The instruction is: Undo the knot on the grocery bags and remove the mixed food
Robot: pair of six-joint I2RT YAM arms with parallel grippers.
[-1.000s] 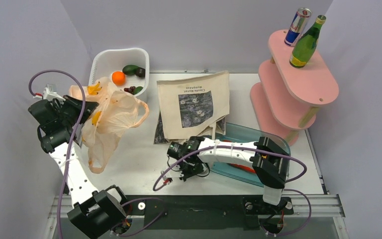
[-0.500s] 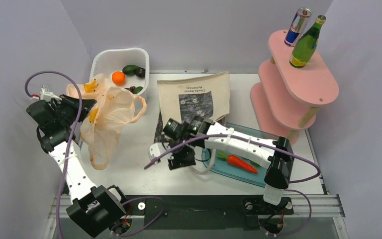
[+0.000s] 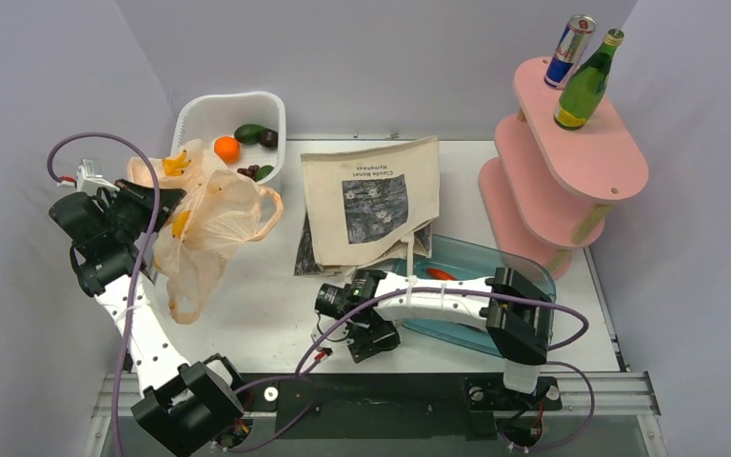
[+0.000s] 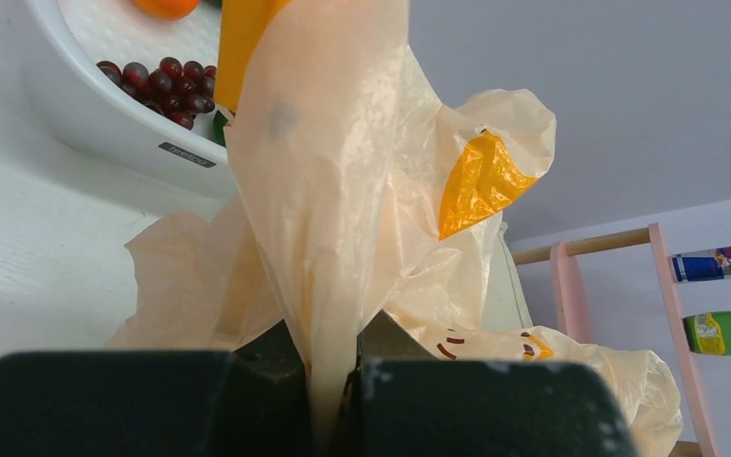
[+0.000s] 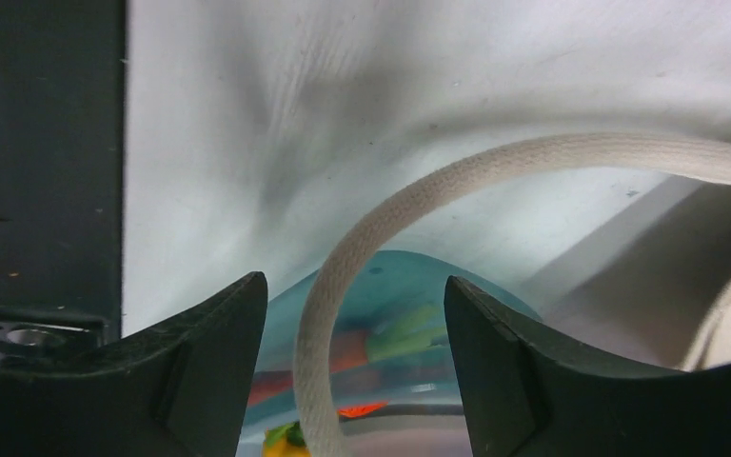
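My left gripper (image 3: 145, 211) (image 4: 333, 347) is shut on a pinched fold of the peach-orange plastic bag (image 3: 211, 217) (image 4: 324, 181), held up at the left. One bag handle (image 3: 268, 211) hangs as an open loop; the knot is out of view. The cream canvas tote (image 3: 371, 195) lies flat mid-table. Its woven strap (image 5: 533, 157) curves loosely between the open jaws of my right gripper (image 3: 366, 328) (image 5: 354, 281), touching neither finger. A carrot (image 3: 441, 274) lies in the teal tray (image 3: 523, 271). The can (image 3: 569, 49) and the green bottle (image 3: 585, 81) stand on the pink shelf.
A white basket (image 3: 190, 109) at the back left holds an avocado (image 3: 248, 133), a round orange fruit (image 3: 227, 149) and dark grapes (image 4: 157, 86). The tiered pink shelf (image 3: 571, 157) fills the right side. The table's dark front edge (image 5: 38, 152) is beside my right gripper.
The right gripper went from shut to open, and its arm swung up toward the tote and back down to the near edge. The left arm with the bag has barely moved.
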